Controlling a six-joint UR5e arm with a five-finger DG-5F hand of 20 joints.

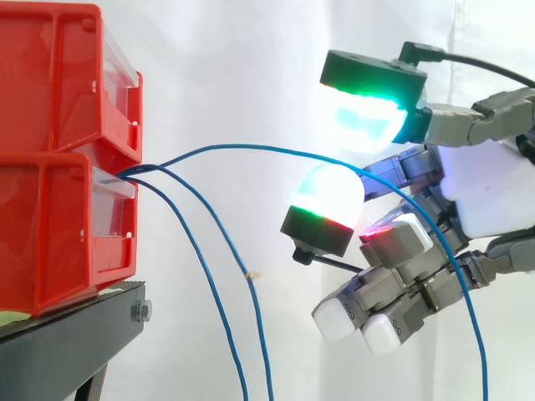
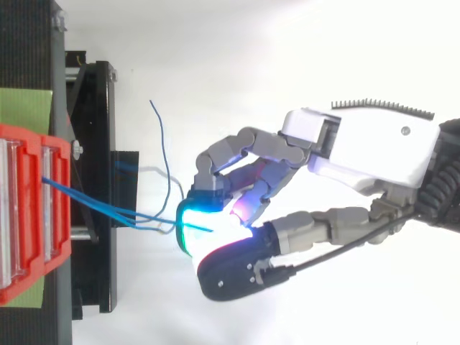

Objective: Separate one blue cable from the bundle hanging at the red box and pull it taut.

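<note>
From the side, two red plastic bins (image 1: 50, 242) are sitting stacked on a black stand (image 1: 84, 322). A white curtain (image 1: 234, 67) is hanging behind them. Three thin blue cables (image 1: 138, 172) are coming out between the bins. My hand (image 1: 489, 196) is pinching one blue cable (image 1: 251, 149) between two round glowing pads (image 1: 368, 121). That cable is bending loosely, not tight. The two other cables (image 1: 251, 288) are hanging down.

From above, my hand (image 2: 374, 147) is holding that cable (image 2: 201, 227) near the stand (image 2: 93, 144). A green sheet (image 2: 25, 108) is lying under the bins (image 2: 29, 215).
</note>
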